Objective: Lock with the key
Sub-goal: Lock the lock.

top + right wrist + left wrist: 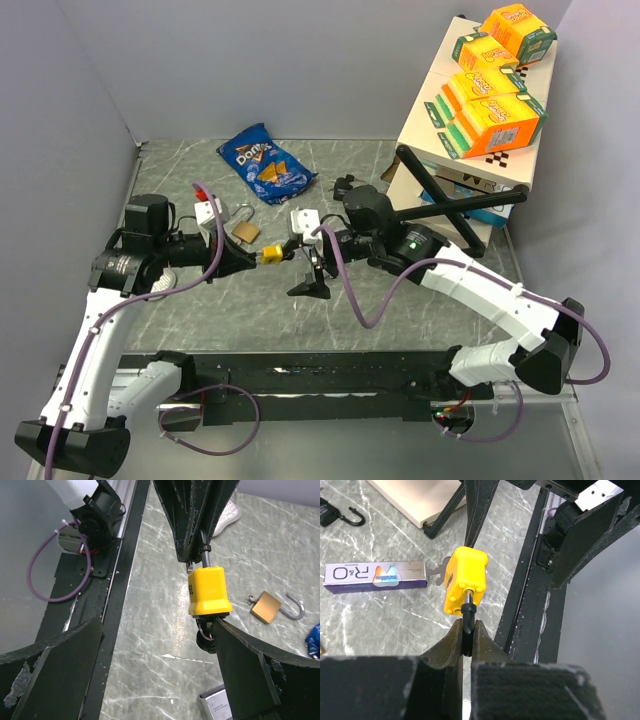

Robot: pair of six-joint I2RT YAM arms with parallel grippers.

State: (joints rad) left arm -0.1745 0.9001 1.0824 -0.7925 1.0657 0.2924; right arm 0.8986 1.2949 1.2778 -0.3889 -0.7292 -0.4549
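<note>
A yellow padlock [270, 254] hangs above the table between the two arms. My left gripper [250, 258] is shut on its black shackle, which shows pinched between the fingertips [472, 632] in the left wrist view, with the yellow padlock [465, 580] just beyond. A black-headed key [207, 637] on a ring sticks out of the underside of the yellow padlock [209, 591]. My right gripper [150, 665] stands wide open around that end; its right finger [245, 670] is close beside the key, and I cannot tell whether it touches. The left finger is far off.
A brass padlock [243, 230] with an open shackle lies on the table behind the yellow one. A blue chip bag [265, 163] lies further back. A shelf with orange boxes [490, 80] stands at the back right. A purple carton [375, 575] lies below the lock.
</note>
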